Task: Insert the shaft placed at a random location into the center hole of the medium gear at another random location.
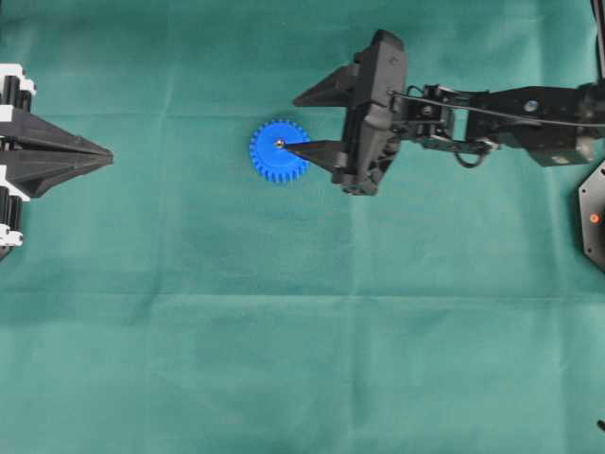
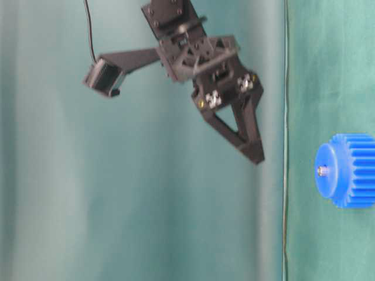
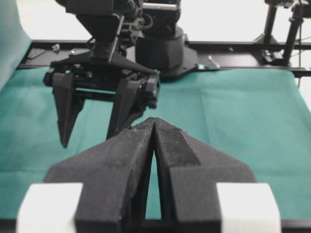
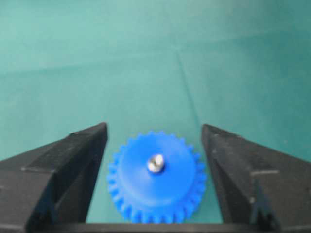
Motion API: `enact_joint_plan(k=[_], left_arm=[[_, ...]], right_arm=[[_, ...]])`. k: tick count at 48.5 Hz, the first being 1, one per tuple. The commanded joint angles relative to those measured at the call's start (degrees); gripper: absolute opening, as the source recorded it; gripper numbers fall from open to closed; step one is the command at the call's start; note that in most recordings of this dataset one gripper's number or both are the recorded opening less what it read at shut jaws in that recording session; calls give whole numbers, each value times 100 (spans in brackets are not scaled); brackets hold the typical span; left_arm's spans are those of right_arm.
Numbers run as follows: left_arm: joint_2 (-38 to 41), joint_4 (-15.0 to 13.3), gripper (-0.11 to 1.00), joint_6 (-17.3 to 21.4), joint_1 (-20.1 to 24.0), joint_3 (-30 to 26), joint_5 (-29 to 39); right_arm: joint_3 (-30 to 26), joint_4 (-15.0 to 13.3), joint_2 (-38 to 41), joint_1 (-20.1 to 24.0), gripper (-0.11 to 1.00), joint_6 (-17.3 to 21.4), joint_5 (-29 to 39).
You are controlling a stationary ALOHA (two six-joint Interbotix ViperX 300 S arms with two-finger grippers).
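Note:
The blue medium gear [image 1: 274, 163] lies flat on the green cloth. The shaft [image 1: 280, 144] shows as a shiny dot standing in the middle of its hub, covering the center hole. In the right wrist view the gear [image 4: 155, 194] and the shaft [image 4: 155, 163] sit between the two spread fingers, and neither finger touches them. My right gripper [image 1: 291, 123] hangs open above the gear with nothing held, and shows raised off the cloth in the table-level view [image 2: 256, 153]. My left gripper [image 1: 110, 156] is shut and empty at the far left [image 3: 154, 121].
Green cloth [image 1: 302, 359] covers the whole table. A black fixture [image 1: 594, 218] sits at the right edge. The black frame and arm bases [image 3: 160, 48] stand along the far side in the left wrist view.

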Motion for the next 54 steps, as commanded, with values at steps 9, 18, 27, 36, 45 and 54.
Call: enact_joint_plan(k=[9,18,27,36,45,54], left_arm=[[35,9,0,0,9,-79,-35],[35,9,0,-9,9,-70,-26],[35,18,0,-9,9,-79,-26],[35,9,0,-9,9,-79,-35],[35,9,0,-9,9,-79,-35],[35,9,0,0,9,-70,-26]], right_arm=[[580,9,-932,35,83,-9,141],[1046,18,-1468,35,83,0,141],[1380,26,-1907,44,83,9,141],[1661,26,-2285,35,83,9,158],[1740,26,-2417,35,83,9,237],[1731,26,-2399,44,83,9,237]])
